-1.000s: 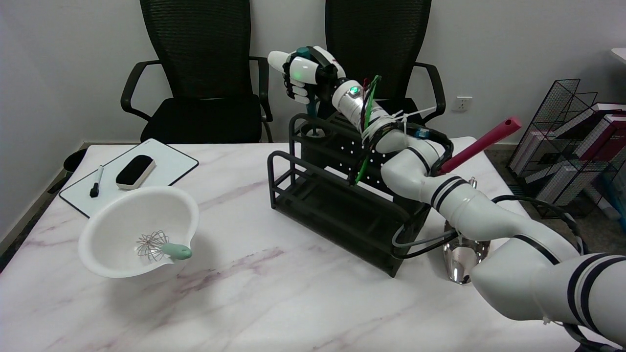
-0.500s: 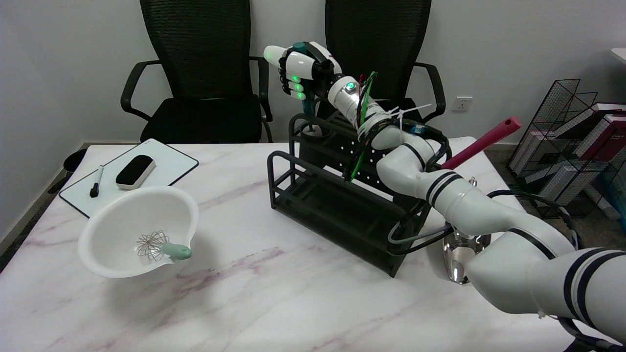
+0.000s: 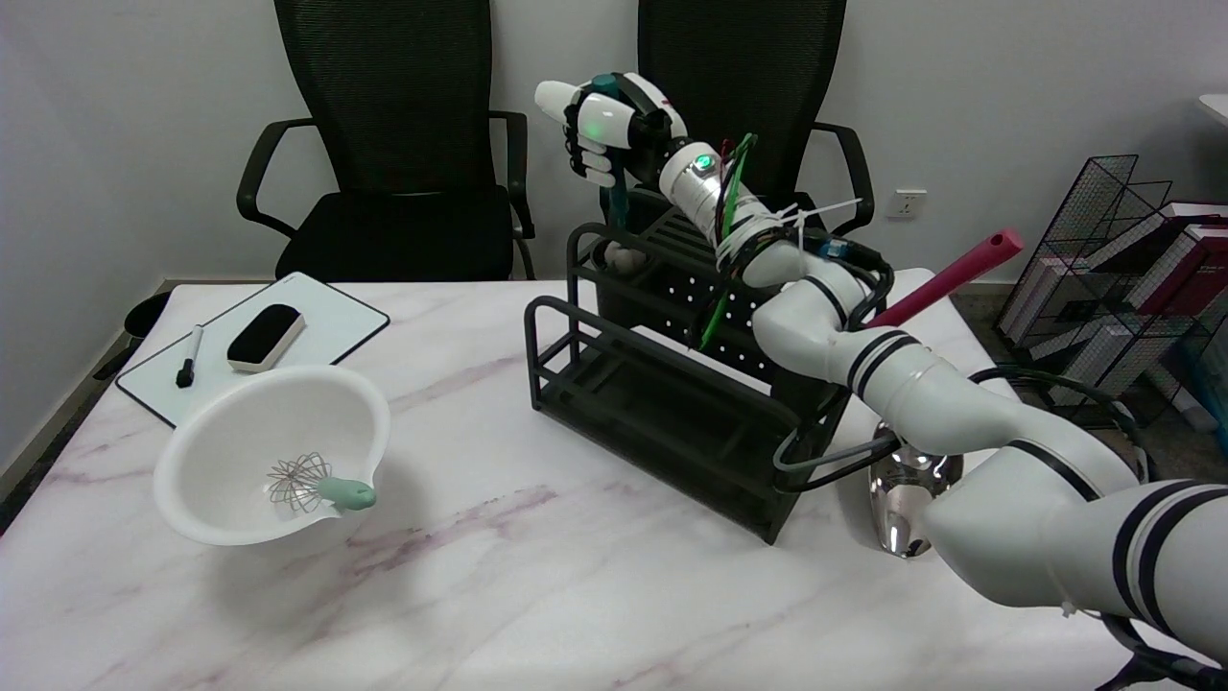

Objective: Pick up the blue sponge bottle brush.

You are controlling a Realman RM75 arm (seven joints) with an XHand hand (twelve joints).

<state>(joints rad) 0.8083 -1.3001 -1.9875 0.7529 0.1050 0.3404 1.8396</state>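
My right hand (image 3: 604,130) is raised above the far left corner of the black dish rack (image 3: 662,384), fingers wrapped around the teal handle of the bottle brush (image 3: 617,206). The handle hangs straight down from the fist. Its pale sponge head (image 3: 624,257) shows just at the rim of the rack's round holder cup at the back left. The top end of the handle pokes out above the fist.
A white bowl (image 3: 230,437) with a small whisk (image 3: 317,485) sits at the left front. A whiteboard (image 3: 317,321) with eraser and marker lies behind it. A red handle (image 3: 945,280) sticks out at the right. A shiny metal utensil (image 3: 907,499) lies by the rack. Two black chairs stand behind the table.
My right hand has barely moved with the brush; the sponge head is still at the holder cup's rim.
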